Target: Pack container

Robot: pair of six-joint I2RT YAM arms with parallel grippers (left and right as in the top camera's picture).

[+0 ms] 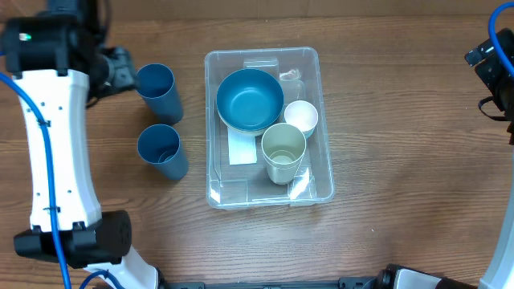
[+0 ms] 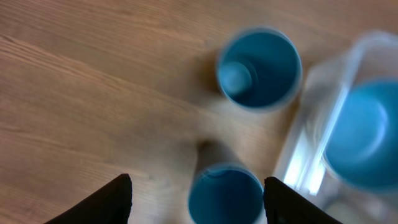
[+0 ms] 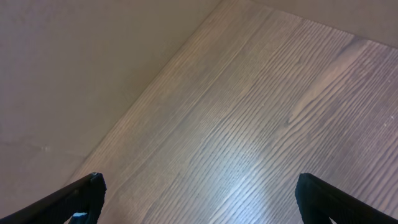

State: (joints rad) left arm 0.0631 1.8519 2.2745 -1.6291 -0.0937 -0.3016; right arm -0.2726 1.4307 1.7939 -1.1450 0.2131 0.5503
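The clear container [image 1: 241,190] stands mid-table with a white label [image 1: 241,147] on its base. It holds a blue bowl [image 1: 249,99], a small white cup [image 1: 301,117] and a pale green cup [image 1: 283,151]. Two blue cups [image 1: 157,88] [image 1: 161,149] stand left of it. My left gripper [image 1: 120,69] is beside the upper blue cup. In the left wrist view it [image 2: 198,190] is open, with one blue cup [image 2: 225,198] between the fingers and the other [image 2: 258,67] beyond. The container wall [image 2: 308,146] and bowl [image 2: 367,134] show at the right. My right gripper [image 3: 199,202] is open and empty.
My right gripper [image 1: 492,60] sits at the table's far right edge, well away from the container. The right wrist view shows only wooden table [image 3: 261,112] and its edge, with a pale floor [image 3: 81,68] beyond. My white left arm [image 1: 52,152] runs along the table's left side.
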